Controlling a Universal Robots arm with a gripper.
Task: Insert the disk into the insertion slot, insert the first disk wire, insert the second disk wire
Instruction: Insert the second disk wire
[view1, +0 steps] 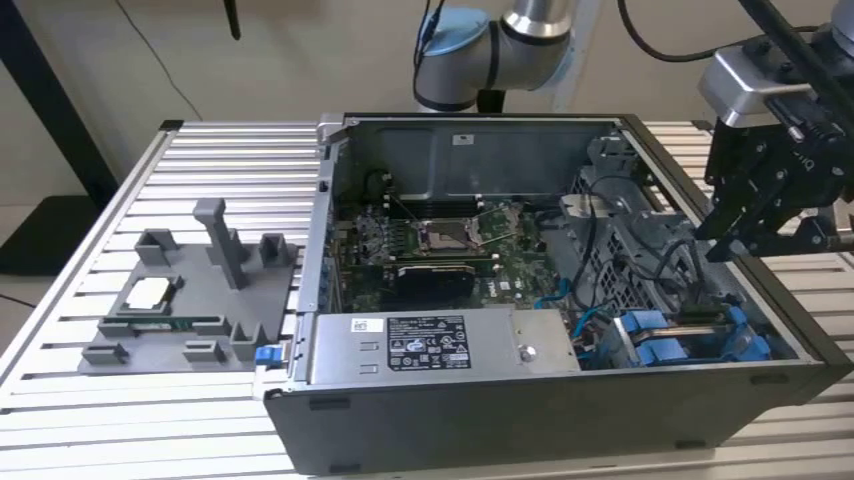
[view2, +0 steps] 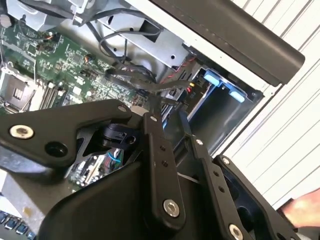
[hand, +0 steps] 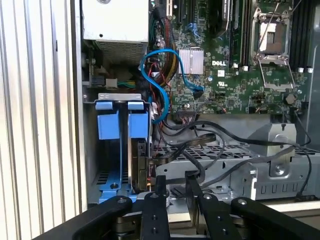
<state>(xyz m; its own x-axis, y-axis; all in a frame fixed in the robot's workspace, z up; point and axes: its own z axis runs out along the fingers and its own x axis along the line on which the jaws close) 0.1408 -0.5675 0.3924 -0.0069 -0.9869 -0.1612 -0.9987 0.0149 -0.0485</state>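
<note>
Jaws: we see the two black fingers (hand: 161, 187) standing close together with only a narrow gap between them, and a flat dark cable passes at their tips; we cannot tell if they pinch it or are only beside it.
Gripper: our gripper (view1: 737, 245) hangs over the side of the computer case (view1: 534, 420) that lies at the exterior view's right, above the drive bay.
Gripper in both wrist views: the tips (view2: 167, 107) point down to the dark cables (hand: 220, 150) that run across the grey metal cage (hand: 260, 175).
Disk: we see the disk (hand: 139, 160) already standing in the insertion slot (hand: 115, 145), clipped in its bright blue carrier; it sits on edge just beside an empty blue carrier (hand: 108, 125).
Disk in the exterior view: the blue carriers (view1: 667, 340) are in the corner of the case nearest to the gripper.
Disk wires: a flat dark connector (hand: 162, 157) is near the edge of the disk; we cannot tell if it is plugged in.
Blue cable: a thin blue cable (hand: 160, 90) loops from the motherboard (hand: 235, 65) down toward the bay.
Power supply: the grey labelled box (view1: 441, 345) lies along the near wall of the case.
Fixture: a grey holder plate (view1: 187, 300) rests on the slatted table (view1: 80, 400), well apart from the gripper.
</note>
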